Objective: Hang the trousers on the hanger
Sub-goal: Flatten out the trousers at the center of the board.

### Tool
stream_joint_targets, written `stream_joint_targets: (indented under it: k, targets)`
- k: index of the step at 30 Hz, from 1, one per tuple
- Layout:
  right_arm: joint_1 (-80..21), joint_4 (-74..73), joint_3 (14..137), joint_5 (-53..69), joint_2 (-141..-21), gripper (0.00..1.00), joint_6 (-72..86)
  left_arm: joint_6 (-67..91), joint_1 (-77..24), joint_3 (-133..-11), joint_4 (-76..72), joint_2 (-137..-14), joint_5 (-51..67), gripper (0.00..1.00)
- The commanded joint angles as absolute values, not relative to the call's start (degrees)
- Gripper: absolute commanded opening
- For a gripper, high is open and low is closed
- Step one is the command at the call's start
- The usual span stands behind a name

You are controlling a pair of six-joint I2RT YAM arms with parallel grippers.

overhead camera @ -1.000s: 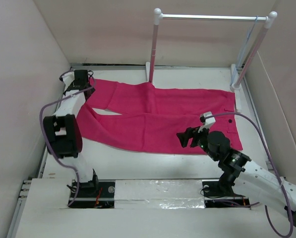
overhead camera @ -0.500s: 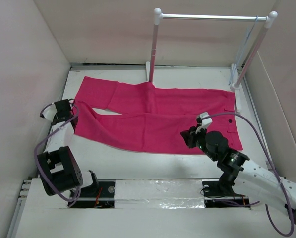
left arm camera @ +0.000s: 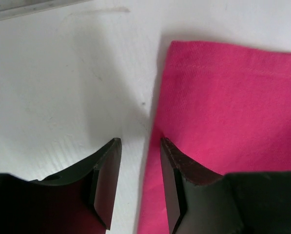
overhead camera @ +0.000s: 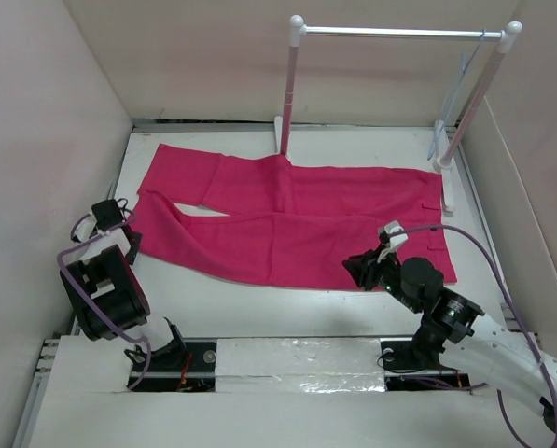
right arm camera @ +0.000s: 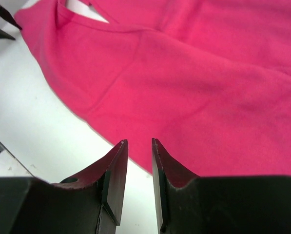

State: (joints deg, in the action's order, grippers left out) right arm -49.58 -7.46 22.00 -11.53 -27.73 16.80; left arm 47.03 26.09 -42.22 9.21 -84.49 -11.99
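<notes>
While the bright magenta-pink trousers (overhead camera: 297, 219) lie spread flat on the white surface (overhead camera: 259, 303), their waistband points right and the two long legs run left, parting slightly toward the hems. A small dark button (overhead camera: 432, 227) sits near the waistband end. At the hem of the nearer leg, the left claw (overhead camera: 119, 224) is low over the surface. Its wrist camera shows the left claw (left arm camera: 140, 141) with two dark fingers parted by a modest gap and nothing pinched between them. One finger (left arm camera: 172, 161) is over the pink cloth, the other is over bare white, and the fabric's edge runs beneath the gap. At the near edge of the trousers, toward the waistband, the right claw (overhead camera: 362, 266) is well above the cloth. Its wrist view shows the right claw (right arm camera: 139, 142) with fingers narrowly apart and gripping nothing, tips over the cloth's border. Beyond the waistband's far corner, the thin pale hanger (overhead camera: 453, 98) hangs by the right pole of a white-poled rack (overhead camera: 399, 33) with a silver bar, well apart from both claws.
</notes>
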Motion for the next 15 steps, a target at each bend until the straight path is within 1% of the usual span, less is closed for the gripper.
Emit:
stream_joint_targets:
  k: [1,12,15]
  targets:
    - [-50.01,-8.44,21.88,-10.46,-26.81,0.32,17.49,46.76,26.19,-44.64,8.44,-86.74,-12.22,0.35]
    - [-50.01,-5.54,20.48,-9.67,-30.49,0.33,18.19,46.67,26.19,-47.11,6.07,-92.02,-10.72,0.36]
    - [-50.01,-4.4,20.04,-9.93,-31.2,0.33,18.37,46.84,26.19,-47.11,5.63,-92.55,-10.19,0.25]
